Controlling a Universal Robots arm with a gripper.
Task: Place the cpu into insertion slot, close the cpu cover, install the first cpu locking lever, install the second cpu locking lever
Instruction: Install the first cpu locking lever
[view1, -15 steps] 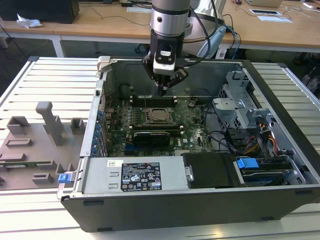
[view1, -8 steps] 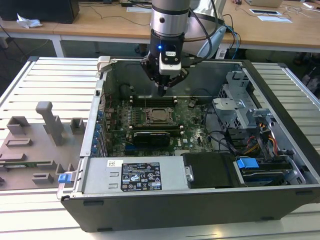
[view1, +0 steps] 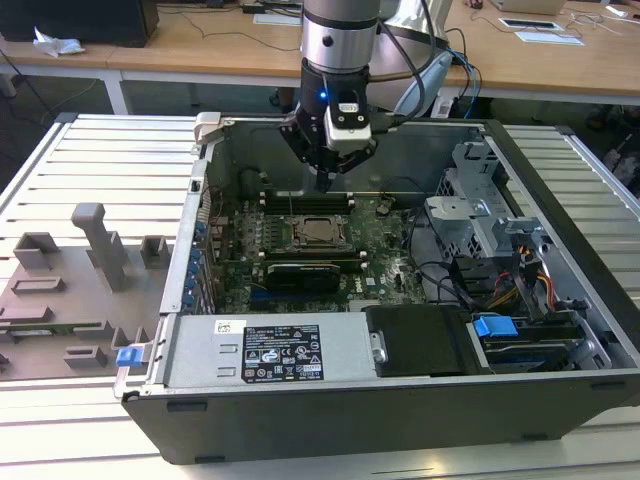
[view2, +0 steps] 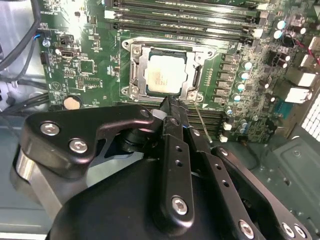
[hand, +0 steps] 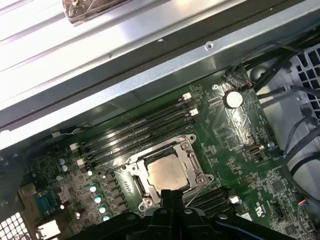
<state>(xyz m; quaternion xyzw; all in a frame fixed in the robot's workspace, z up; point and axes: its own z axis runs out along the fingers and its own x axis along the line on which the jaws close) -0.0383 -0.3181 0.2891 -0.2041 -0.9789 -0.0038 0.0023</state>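
Claw (view2: 170, 102): pinched shut, empty, tips in the air above cpu cover (view2: 137, 70), likely to nudge raised locking lever (view2: 202, 121)
Cpu (view2: 165, 75): seated flat, pinned beneath that lowered cover

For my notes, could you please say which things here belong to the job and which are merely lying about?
Job: pale silver-beige square cpu; silver metal frame cpu cover; grey-rimmed insertion slot; black end effector.
Lying about: long black memory slots; blue plastic tab.
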